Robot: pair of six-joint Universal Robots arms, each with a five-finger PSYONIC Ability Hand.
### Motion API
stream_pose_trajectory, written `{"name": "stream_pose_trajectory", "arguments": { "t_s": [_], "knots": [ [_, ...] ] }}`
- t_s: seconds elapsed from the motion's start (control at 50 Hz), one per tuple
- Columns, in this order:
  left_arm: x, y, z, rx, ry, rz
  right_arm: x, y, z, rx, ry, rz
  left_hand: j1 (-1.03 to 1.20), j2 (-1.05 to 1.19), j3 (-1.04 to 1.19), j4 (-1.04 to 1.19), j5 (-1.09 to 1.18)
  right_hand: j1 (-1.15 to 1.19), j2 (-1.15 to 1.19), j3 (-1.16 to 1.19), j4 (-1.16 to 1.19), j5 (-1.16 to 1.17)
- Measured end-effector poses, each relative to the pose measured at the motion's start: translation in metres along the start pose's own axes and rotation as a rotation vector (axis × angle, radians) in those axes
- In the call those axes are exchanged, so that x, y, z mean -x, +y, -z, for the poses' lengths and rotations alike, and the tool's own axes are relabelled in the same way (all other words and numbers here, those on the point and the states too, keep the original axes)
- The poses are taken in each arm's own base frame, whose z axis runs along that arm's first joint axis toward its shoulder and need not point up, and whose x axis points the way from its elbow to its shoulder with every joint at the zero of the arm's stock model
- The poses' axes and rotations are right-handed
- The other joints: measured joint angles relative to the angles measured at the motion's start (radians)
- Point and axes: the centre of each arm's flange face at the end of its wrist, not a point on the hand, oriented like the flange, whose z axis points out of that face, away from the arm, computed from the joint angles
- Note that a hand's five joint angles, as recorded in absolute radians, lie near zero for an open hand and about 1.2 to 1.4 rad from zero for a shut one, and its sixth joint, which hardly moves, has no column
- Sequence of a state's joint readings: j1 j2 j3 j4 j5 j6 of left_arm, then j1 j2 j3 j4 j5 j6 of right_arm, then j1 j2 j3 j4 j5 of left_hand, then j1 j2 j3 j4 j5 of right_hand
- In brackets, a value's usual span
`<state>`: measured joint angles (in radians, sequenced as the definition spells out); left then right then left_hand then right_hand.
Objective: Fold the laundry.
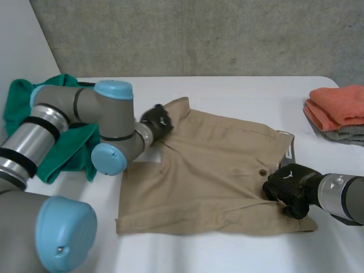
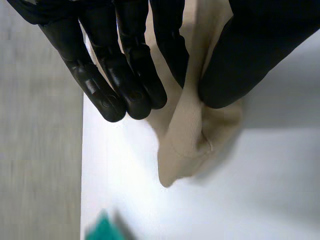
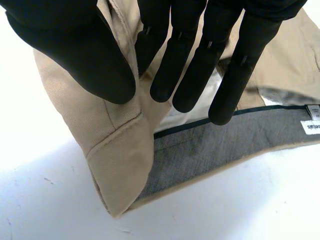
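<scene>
1. Left hand: thumb and fingers pressed together, pinching a corner of the shorts. The cloth tip hangs free below the fingertips.
2. Right hand: thumb against fingers, pinching the waistband corner. The fold stands up between them, with the grey lining and a label showing just beyond.
3. Step in hand, as I judge it: hold the waistband in place with the right hand and pull the leg out to the left with the other, to spread it.
4. To do it well: keep the right hand still and low as an anchor, draw the leg out with the left, and let go only once it lies spread. The left pinch looks shallow, so it could slip.
5. Shorts lie flat on the table, waistband toward the right hand. The left hand holds the far corner, the right hand the near one on the opposite side.
6. Further out: green cloth under the left arm; orange towel on a grey towel at the table's far right, well apart.
</scene>
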<state>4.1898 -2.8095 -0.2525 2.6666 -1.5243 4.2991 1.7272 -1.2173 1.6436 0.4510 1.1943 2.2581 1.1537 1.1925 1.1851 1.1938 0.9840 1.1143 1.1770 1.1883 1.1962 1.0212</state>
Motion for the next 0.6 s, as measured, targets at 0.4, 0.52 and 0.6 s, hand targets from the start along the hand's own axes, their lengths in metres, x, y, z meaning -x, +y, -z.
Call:
{"name": "stream_pose_trajectory", "arguments": {
  "t_s": [0.4, 0.52, 0.6],
  "knots": [
    [0.048, 0.01, 0.042, 0.071, -0.098, 0.619, 0.007, -0.004, -0.002, -0.014, -0.002, -0.007, -0.962, -0.983, -0.973, -0.992, -0.934, 0.0, 0.0, 0.0, 0.0, 0.003],
    [0.05, 0.023, 0.036, 0.057, -0.09, 0.607, 0.004, -0.004, -0.002, -0.021, 0.016, -0.018, -0.936, -0.964, -0.958, -0.971, -0.922, 0.0, 0.0, 0.0, 0.0, 0.004],
    [0.039, 0.031, 0.027, 0.037, -0.042, 0.547, 0.003, -0.004, -0.002, -0.021, 0.022, -0.023, -0.778, -0.836, -0.83, -0.832, -0.797, 0.0, 0.0, 0.0, 0.0, 0.004]
  ]
}}
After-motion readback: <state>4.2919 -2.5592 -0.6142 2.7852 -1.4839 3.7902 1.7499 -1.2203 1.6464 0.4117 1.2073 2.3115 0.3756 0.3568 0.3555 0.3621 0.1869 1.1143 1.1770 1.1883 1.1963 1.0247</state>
